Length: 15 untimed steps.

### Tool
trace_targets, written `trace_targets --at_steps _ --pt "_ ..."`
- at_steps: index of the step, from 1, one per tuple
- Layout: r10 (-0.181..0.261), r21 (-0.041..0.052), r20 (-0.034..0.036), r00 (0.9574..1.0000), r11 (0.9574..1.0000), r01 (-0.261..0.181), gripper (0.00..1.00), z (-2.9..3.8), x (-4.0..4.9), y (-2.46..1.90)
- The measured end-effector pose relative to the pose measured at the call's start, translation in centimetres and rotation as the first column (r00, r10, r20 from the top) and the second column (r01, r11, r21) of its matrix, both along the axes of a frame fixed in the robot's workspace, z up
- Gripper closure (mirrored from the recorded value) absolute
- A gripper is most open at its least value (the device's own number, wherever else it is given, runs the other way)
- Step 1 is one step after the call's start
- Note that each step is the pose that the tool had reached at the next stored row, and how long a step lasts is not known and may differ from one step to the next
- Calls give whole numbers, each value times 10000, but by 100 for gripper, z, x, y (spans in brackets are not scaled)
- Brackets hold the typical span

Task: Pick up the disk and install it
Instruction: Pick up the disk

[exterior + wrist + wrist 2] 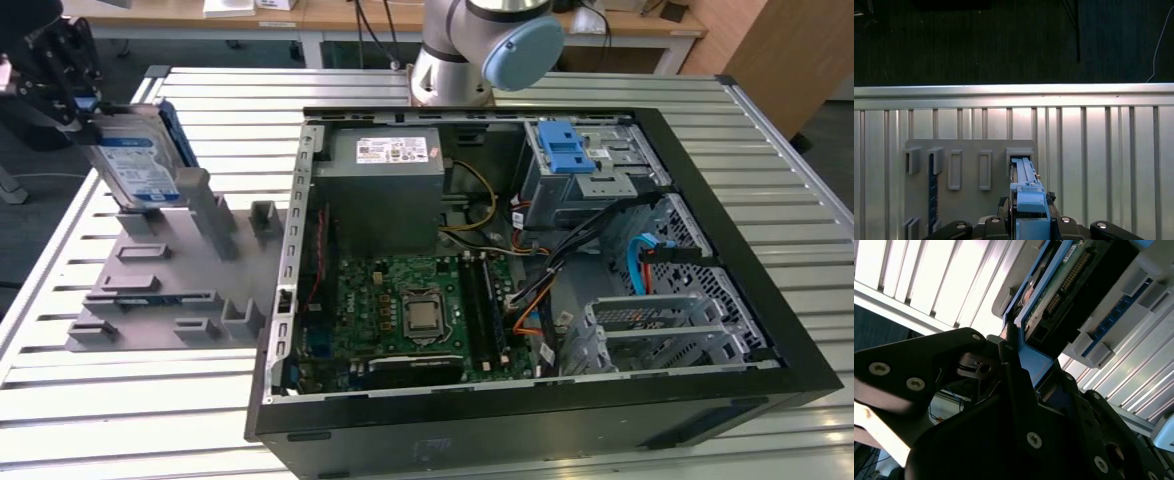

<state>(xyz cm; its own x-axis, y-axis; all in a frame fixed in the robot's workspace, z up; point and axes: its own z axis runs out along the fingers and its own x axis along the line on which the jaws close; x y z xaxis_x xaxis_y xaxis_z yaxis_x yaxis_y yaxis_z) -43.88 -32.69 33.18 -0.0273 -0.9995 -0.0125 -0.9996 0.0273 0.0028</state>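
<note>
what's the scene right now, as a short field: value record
hand: shut on the disk's upper end
disk: upright, at the exterior view's left, its lower end at the grey holder; cannot tell if it is clear of the slot
computer case: open, lying on the slatted table, beside the holder
install: not yet done, the disk is outside the case

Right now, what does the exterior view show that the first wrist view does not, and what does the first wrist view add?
The exterior view adds the open computer case with its motherboard and blue drive latch, and the arm's base. The first wrist view adds the dark floor beyond the table's edge. Both share the disk, upright in the fingers, at the grey holder on the slatted table.
</note>
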Motion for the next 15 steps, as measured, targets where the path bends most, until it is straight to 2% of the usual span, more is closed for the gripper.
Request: trace_targets --at_steps 15 --pt "0 0 3 10000 10000 0 64 73 0 0"
